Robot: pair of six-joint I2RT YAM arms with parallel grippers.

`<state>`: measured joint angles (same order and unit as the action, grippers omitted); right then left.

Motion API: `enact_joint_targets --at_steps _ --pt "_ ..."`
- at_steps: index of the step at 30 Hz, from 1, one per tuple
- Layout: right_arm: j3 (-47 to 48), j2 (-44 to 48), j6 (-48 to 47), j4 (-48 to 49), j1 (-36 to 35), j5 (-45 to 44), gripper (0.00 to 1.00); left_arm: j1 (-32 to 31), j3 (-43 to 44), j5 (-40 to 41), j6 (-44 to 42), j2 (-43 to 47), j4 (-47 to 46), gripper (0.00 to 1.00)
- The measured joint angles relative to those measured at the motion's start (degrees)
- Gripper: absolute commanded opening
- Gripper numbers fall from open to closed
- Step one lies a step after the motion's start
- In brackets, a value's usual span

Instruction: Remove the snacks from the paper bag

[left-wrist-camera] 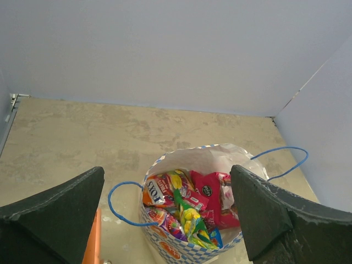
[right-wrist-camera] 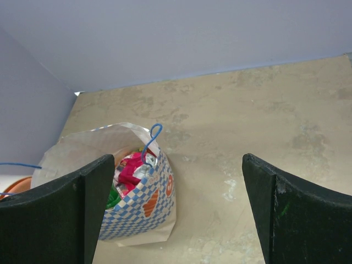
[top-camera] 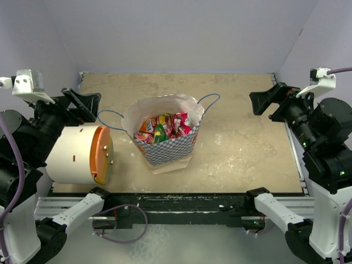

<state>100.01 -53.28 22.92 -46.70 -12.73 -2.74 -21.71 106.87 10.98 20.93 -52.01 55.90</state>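
Note:
The paper bag (top-camera: 168,151) stands open at the middle of the table, white with a blue-and-white checkered band and blue cord handles. Several bright snacks (top-camera: 164,128) fill it: orange, red-pink, green-yellow and purple packets. The left wrist view shows the bag (left-wrist-camera: 165,245) from above with the snacks (left-wrist-camera: 190,206) inside. The right wrist view shows the bag (right-wrist-camera: 144,212) at lower left with a pink packet (right-wrist-camera: 129,170) peeking out. My left gripper (top-camera: 82,103) is open and empty, left of the bag. My right gripper (top-camera: 268,102) is open and empty, well right of it.
A white cylinder with an orange lid (top-camera: 82,155) lies on its side at the table's left edge, close under my left arm. Lavender walls (top-camera: 181,33) enclose the back and sides. Bare tabletop (top-camera: 247,148) lies right of the bag.

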Motion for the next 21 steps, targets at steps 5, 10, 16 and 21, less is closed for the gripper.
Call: enact_joint_targets --at_steps 5,10,16,21 --pt "0.46 -0.48 -0.04 -1.68 0.02 -2.34 0.99 0.48 -0.02 0.39 0.52 -0.20 -0.02 0.99" --pt "1.49 -1.55 -0.09 -3.50 0.07 -5.11 0.99 1.16 -0.68 1.18 0.55 -0.22 -0.74 0.99" --pt "1.66 -2.51 -0.22 -4.52 0.17 -7.85 0.99 1.88 -1.36 1.38 0.85 -0.57 -0.96 0.99" --pt "1.86 -3.82 -0.20 -5.57 0.44 -9.81 0.99 2.27 -1.42 1.62 1.95 -1.42 -0.55 0.99"
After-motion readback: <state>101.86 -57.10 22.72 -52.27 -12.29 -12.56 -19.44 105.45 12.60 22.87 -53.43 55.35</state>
